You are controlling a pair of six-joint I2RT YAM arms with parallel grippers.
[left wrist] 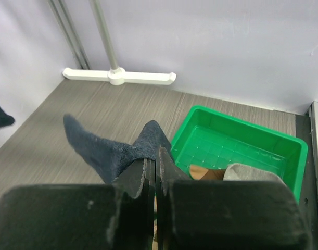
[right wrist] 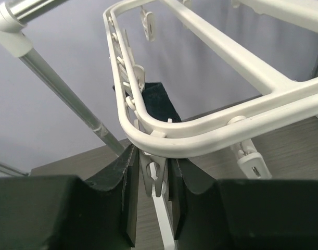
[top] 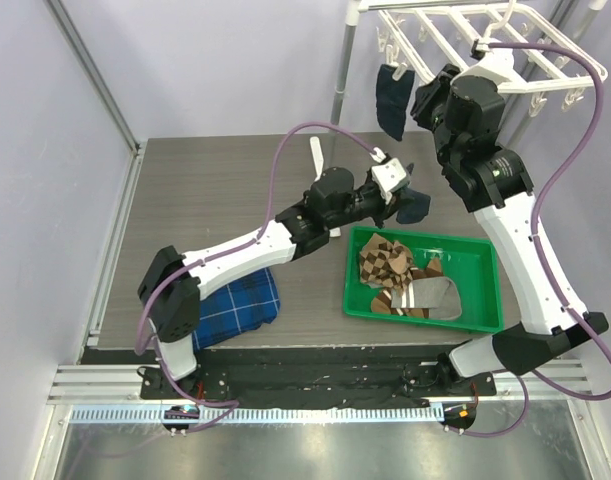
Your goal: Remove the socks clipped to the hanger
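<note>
Left tool point(left wrist: 155, 165) pinches navy sock point(left wrist: 99, 150); right tool point(right wrist: 152, 165) grips clip point(right wrist: 155, 179) (under hanger point(right wrist: 216, 124) corner).

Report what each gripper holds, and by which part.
Left gripper: navy sock, pinched mid-length. Right gripper: white clip at the hanger corner, by its sides.

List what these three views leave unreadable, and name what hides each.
- Top view: the hanger's far side, cut off by the top edge.
- Right wrist view: where a clip further along the hanger meets the hanging navy sock, behind the hanger's rail.
- Left wrist view: most of the tray's socks, behind the left hand shut on a second navy sock.
- Top view: part of the plaid cloth, under the left arm.
</note>
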